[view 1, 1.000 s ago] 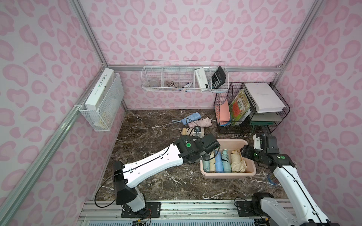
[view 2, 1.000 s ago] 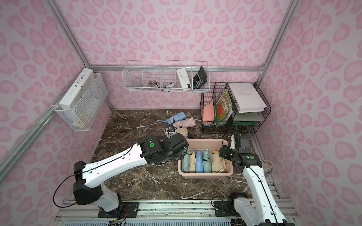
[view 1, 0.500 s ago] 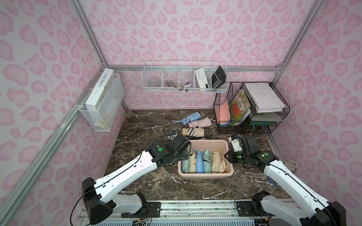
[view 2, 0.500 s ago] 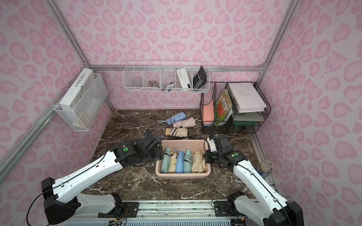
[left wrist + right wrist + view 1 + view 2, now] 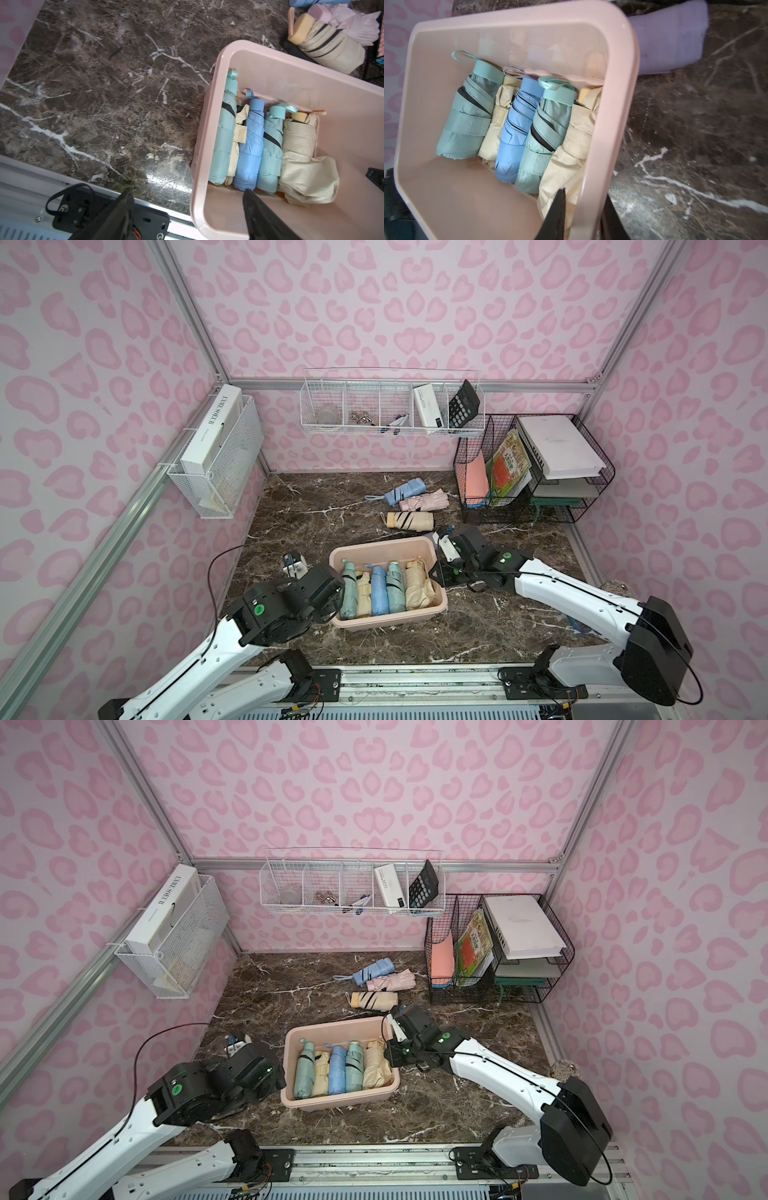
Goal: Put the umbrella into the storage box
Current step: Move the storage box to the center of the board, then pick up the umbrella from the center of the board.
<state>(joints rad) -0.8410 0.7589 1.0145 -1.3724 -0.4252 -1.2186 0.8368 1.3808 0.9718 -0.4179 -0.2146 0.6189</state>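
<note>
**Right jaws now clamped on box rim; box dragged leftward**

What changed: within the last second the right gripper (image 5: 583, 212) went from parted to closed. It now pinches the storage box (image 5: 382, 547) by its right-hand rim, one finger inside the wall and one outside, which is clear in the right wrist view. The box has also slid across the table (image 5: 316, 506), away from the file rack (image 5: 473, 510) and toward the left arm's side. The left gripper (image 5: 188, 199) has its jaws wide apart above the box's left wall, and it holds nothing.

Our read: this step repositions the box and is not an insertion. No umbrella is in either gripper, so the placing work is not finished.

Umbrellas: five folded umbrellas (image 5: 382, 589) already lie side by side in the box. Four are loose on the table behind it.
- The purple umbrella is just past the far rim, in front of the beige one, and is the closest to the jaws.
- The pink umbrella (image 5: 424, 502) and blue umbrella (image 5: 405, 491) lie further back by the rack and seem to touch.

Both sets of jaws sit at the box's sides, apart from all four loose umbrellas. The right jaws must let go of the rim before any pick.
</note>
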